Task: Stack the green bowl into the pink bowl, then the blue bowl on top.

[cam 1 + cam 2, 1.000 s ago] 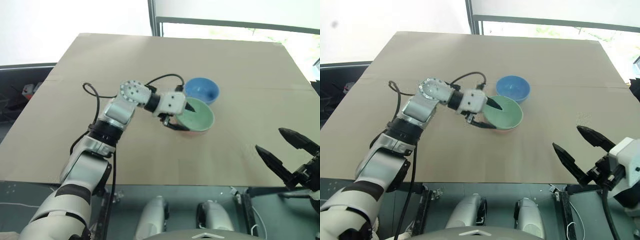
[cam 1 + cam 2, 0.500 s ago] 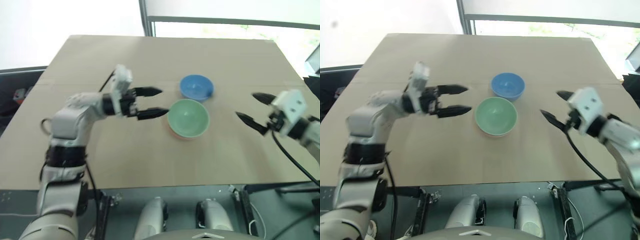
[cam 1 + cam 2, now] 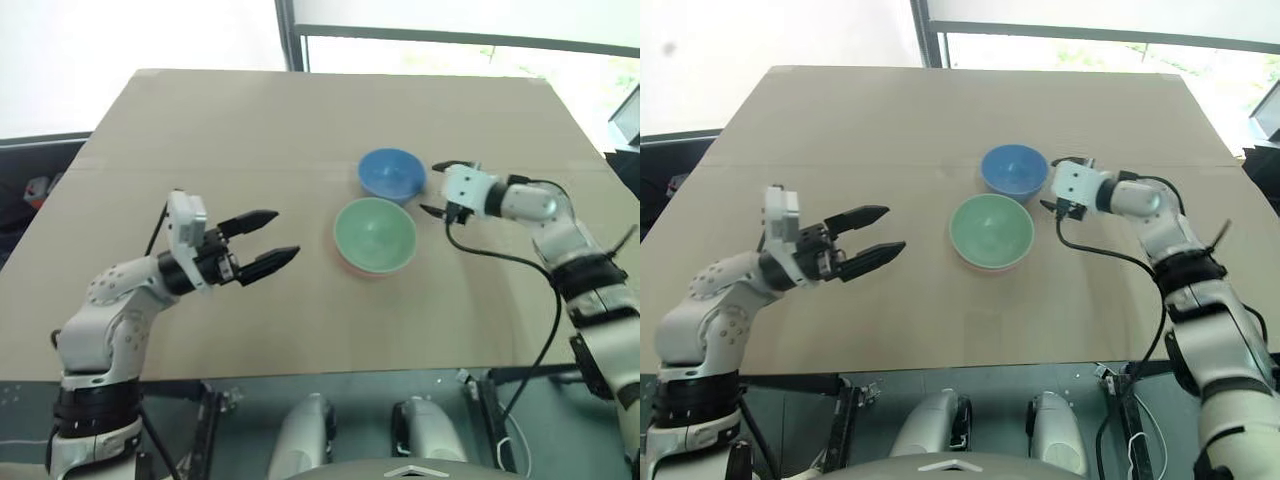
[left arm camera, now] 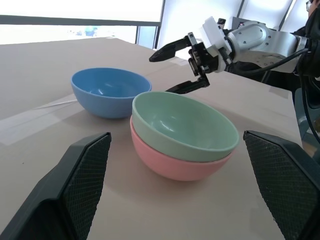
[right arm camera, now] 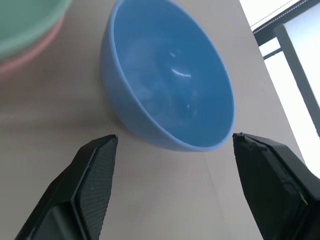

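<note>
A: Head views first. Where do the bowls sit?

B: On the brown table [image 3: 200, 120]. The green bowl [image 3: 375, 233] is nested in the pink bowl [image 3: 345, 266], mouth up. The blue bowl [image 3: 392, 173] stands upright just behind them, near but apart. All three are round, so there is no long axis to record.

A: And the fingers?

B: The right gripper [image 3: 436, 188] is just beside the blue bowl on its right, fingers spread, empty, not touching the rim. The left gripper [image 3: 262, 240] is well left of the stack, fingers spread, empty, pointing toward it.

A: Left wrist view?

B: The green bowl [image 4: 185, 125] in the pink bowl [image 4: 175, 167] lies ahead, between the two spread fingers [image 4: 75, 185], clear of both. The blue bowl [image 4: 107, 92] is beyond. The right gripper [image 4: 180, 67] hangs past the stack, jaws apart.

A: Right wrist view?

B: The blue bowl [image 5: 167, 75] lies ahead between the parted fingers [image 5: 95, 180], untouched. The edges of the green bowl [image 5: 25, 20] and pink bowl [image 5: 30, 50] show beside it.
</note>
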